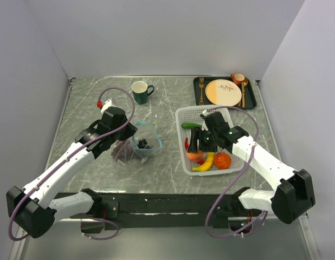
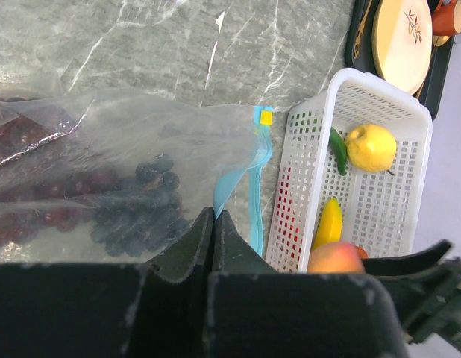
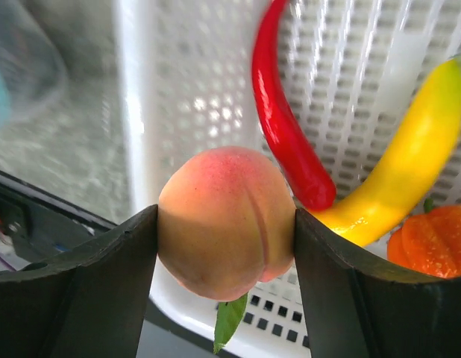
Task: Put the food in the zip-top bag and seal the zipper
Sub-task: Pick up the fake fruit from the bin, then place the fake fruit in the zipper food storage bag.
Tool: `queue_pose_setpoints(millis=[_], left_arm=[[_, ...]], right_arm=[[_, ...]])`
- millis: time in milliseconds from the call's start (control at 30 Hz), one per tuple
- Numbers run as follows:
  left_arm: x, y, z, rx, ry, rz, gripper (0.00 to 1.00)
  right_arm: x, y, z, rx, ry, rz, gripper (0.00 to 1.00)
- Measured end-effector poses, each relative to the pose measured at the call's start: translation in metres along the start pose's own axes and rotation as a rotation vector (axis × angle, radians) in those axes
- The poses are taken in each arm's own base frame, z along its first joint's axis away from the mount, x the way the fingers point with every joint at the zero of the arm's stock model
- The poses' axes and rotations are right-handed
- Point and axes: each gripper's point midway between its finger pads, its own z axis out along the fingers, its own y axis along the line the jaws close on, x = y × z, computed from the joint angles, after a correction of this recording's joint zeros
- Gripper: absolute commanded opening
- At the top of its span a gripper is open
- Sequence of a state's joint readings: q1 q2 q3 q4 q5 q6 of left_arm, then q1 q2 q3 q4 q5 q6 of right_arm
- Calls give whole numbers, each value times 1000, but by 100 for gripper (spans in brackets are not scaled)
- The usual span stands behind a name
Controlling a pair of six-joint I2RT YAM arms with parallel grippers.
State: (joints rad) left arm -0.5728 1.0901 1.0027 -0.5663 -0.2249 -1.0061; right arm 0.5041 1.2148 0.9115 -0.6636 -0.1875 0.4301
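The clear zip-top bag [image 1: 145, 142] lies left of the basket with the dark grape bunch [image 2: 141, 201] inside. My left gripper [image 2: 213, 214] is shut on the bag's mouth edge at the teal zipper [image 2: 256, 186]. My right gripper [image 3: 225, 220] is shut on the peach [image 3: 227, 216], held just above the near left corner of the white mesh basket [image 1: 181, 116]. In the basket lie the yellow pear, green pepper [image 1: 190, 125], red chili [image 3: 286, 134], banana [image 3: 402, 164] and orange [image 1: 222, 160].
A green mug [image 1: 140, 91] stands at the back. A black tray [image 1: 253, 97] at the back right carries a cream plate [image 1: 224, 91], cutlery and an orange cup [image 1: 239, 79]. A dark reddish grape bunch lies in the bag's left side.
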Motion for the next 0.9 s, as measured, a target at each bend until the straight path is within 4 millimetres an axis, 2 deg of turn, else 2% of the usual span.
queue_pose_setpoints(millis=[167,367,567,667,900], left_arm=[[0,0,0,0,0,0,1],[0,0,0,0,0,0,1],[0,0,0,3,2,0,1],[0,-1,-2,8,4,-1,1],[1,-3,-5,21,9,-3,1]], right_arm=[[-27,17,-13,-46,-90,8,43],[-69,60,-28,-207,-199,23,43],[-95,98,-20,-318,-209,23,43],[-96,120,-7,-356,-182,-3,43],[-75,164,22,-417,-78,-56,45]])
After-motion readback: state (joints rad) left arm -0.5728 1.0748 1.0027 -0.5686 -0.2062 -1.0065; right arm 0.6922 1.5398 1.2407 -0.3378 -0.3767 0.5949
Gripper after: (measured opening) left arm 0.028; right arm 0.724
